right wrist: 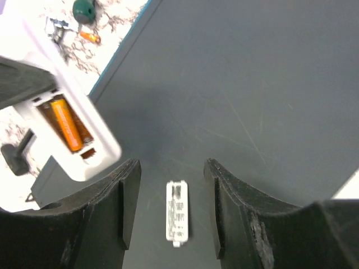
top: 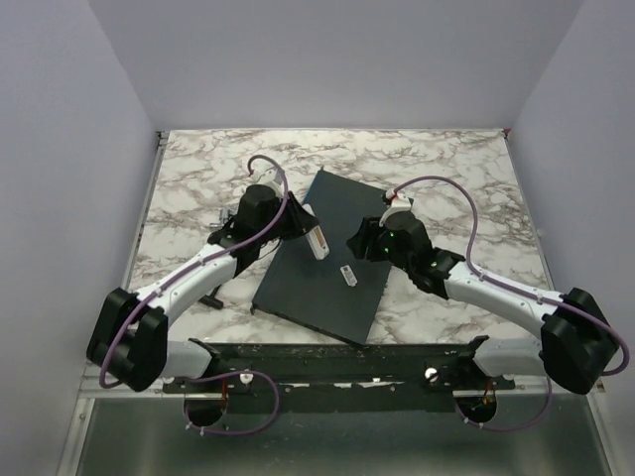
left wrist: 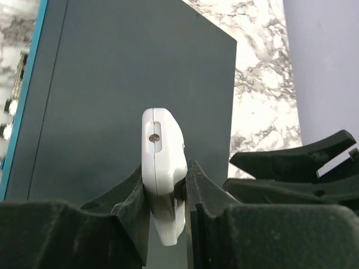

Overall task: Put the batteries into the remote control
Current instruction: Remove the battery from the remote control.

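My left gripper (top: 306, 230) is shut on the white remote control (top: 317, 239) and holds it over the dark grey slab. In the left wrist view (left wrist: 165, 180) the remote (left wrist: 162, 151) stands edge-on between the fingers. In the right wrist view the remote (right wrist: 67, 134) shows its open bay with one orange battery (right wrist: 67, 124) in it. A second battery (right wrist: 90, 37) lies on the marble beyond the slab's edge. My right gripper (right wrist: 171, 168) is open and empty, well above the white battery cover (right wrist: 177, 217), which lies flat on the slab. In the top view that gripper (top: 359, 244) is right of the remote.
The dark grey slab (top: 327, 268) lies slantwise in the middle of the marble table (top: 446, 169). The battery cover (top: 347, 275) lies on its right half. A green round thing (right wrist: 84, 8) and a small metal part (right wrist: 56, 28) lie on the marble left of the slab.
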`<state>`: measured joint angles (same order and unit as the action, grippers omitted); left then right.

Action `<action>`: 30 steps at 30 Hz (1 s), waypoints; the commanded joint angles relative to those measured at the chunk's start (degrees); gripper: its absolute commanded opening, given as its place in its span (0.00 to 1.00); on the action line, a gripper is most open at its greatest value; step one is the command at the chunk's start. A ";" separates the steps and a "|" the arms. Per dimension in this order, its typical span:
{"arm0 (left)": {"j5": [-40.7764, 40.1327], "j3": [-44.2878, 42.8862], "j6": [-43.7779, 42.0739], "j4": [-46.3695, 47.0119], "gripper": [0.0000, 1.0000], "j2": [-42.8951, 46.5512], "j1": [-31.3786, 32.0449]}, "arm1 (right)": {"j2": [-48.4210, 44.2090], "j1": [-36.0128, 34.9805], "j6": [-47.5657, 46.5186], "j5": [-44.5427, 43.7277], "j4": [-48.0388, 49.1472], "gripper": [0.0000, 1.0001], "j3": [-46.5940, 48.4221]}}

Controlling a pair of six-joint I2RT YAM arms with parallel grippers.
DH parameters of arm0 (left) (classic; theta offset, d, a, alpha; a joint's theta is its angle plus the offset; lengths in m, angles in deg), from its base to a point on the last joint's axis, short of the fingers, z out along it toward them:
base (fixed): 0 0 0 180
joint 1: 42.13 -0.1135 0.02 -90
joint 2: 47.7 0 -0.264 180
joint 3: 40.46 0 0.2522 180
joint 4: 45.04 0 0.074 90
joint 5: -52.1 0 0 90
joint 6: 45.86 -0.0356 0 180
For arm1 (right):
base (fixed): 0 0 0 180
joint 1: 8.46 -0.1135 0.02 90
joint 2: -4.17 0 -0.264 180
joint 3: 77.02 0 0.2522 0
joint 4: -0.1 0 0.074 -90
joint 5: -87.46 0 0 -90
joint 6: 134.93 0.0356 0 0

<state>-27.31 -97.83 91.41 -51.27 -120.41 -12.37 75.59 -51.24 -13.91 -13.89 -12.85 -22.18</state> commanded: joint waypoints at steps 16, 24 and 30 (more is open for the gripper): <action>-25.77 -37.21 -22.87 -34.88 0.00 -28.30 7.27 | 17.32 9.16 1.63 15.11 21.77 0.55 0.58; -36.89 -44.10 -27.72 -41.49 0.00 -35.60 12.70 | 16.15 9.39 1.75 14.99 22.48 0.56 -1.39; -40.62 -46.20 -29.07 -43.14 0.00 -38.08 15.15 | 14.69 9.56 1.73 14.48 22.30 0.57 -3.11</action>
<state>-61.87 -142.55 64.57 -89.32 -155.51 1.61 92.18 -42.09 -12.36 0.16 7.90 -23.53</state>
